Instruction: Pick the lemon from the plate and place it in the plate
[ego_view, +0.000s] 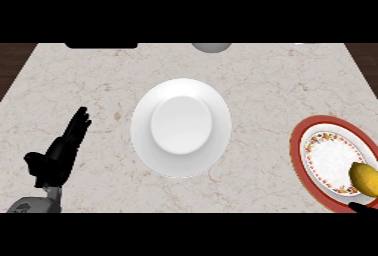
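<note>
A: Nearest the cam, bottom right: a black bit of the right hand, just a tip showing at the edge. Can't tell its state, too little in view.

B: And the lemon?

A: Lemon sits just above that tip, on the right/near rim area of the red-rimmed patterned plate, partly cut off by the view's edge. Looks apart from the hand or barely near it; contact I can't confirm.

B: How'll it handle?

A: My guess: light, stiff enough, rind w/ some grip, but oval, so it'll roll if nudged, esp. on a glazed plate. Best taken across the short middle, thumb vs. fingers, from above, not by the ends.

B: Target?

A: Plain white plate at counter centre, well apart to the left of the lemon, nothing on it. Carry goes leftward, set down in the flat well so it doesn't roll off.

B: Other arm?

A: Left hand rests at left on the marble counter, fingers straight, holding nothing.
</note>
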